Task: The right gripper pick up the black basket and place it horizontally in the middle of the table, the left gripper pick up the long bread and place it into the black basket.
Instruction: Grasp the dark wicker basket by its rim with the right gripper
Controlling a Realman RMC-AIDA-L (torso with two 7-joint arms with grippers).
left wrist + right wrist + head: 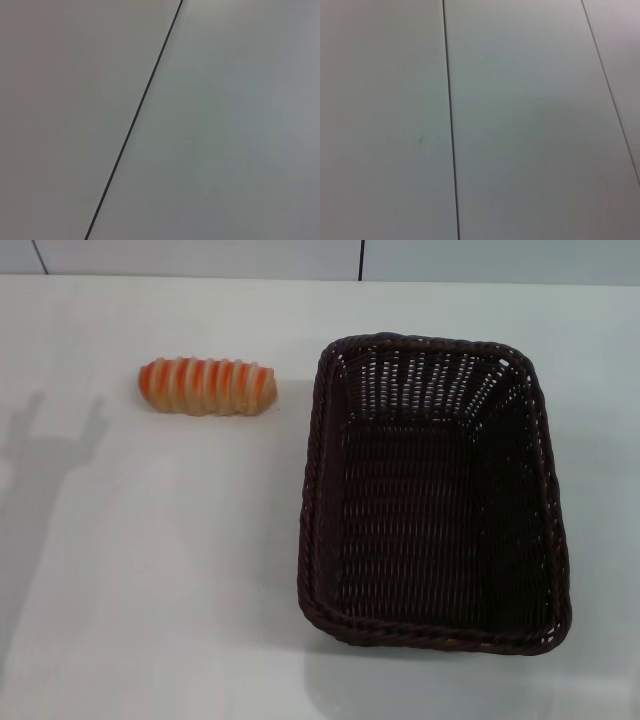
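The black basket [545,530] sits on the white table [150,590], right of centre, with its long side running away from me and nothing inside. The long bread [207,386], orange with cream stripes, lies crosswise on the table at the back left, apart from the basket. Neither gripper shows in the head view; only a faint shadow of an arm falls on the table at the far left. Both wrist views show only plain grey panels with thin dark seams.
A grey panelled wall [200,255] runs along the table's far edge. Its panels fill the left wrist view [225,125] and the right wrist view [520,125].
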